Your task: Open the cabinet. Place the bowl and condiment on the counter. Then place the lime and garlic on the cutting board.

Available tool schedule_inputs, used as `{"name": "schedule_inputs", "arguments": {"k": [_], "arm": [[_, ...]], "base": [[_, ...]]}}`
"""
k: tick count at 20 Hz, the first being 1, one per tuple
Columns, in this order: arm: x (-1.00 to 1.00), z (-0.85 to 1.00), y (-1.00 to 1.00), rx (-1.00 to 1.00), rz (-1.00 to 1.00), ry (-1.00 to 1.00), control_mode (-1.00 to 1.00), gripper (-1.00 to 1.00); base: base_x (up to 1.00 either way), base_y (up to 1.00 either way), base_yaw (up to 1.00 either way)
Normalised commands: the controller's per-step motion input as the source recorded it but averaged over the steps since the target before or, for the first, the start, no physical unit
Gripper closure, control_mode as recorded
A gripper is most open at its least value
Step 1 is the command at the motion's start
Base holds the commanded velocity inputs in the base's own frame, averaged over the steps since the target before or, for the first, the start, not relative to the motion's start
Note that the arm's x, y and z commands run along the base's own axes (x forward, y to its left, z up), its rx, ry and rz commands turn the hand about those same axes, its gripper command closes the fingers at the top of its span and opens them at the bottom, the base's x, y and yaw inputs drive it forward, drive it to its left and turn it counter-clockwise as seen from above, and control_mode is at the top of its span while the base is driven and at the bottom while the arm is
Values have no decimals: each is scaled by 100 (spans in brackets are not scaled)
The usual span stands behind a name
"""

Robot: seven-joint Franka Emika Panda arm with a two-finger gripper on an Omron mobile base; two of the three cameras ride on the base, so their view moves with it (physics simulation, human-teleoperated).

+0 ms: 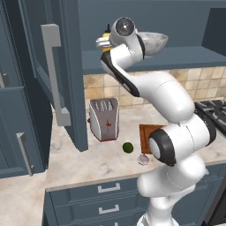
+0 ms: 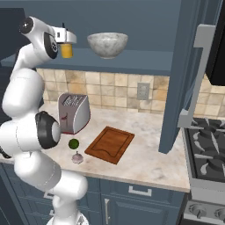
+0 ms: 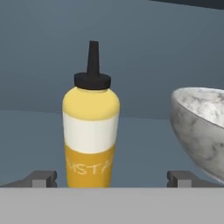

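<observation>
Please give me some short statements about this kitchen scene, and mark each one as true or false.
1. The cabinet door is open. True.
2. The gripper is shut on the mustard bottle. False: its jaws stand open, one on each side of the bottle, not touching it.
3. The marble bowl stands on the cabinet shelf beside the bottle. True.
4. The lime lies on the cutting board. False: it lies on the counter, beside the board.
5. The garlic is inside the bowl. False: it lies on the counter near the lime.
</observation>
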Motion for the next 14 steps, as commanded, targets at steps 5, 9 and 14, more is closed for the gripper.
{"name": "schedule_inputs", "arguments": {"k": [5, 9, 14], "arm": [[44, -8, 2, 1, 0, 0, -100, -100], [41, -4, 15, 0, 0, 0, -100, -100], [31, -5, 19, 0, 1, 0, -100, 100]], "base": [[0, 0, 0], [0, 0, 0], [0, 0, 0]]}}
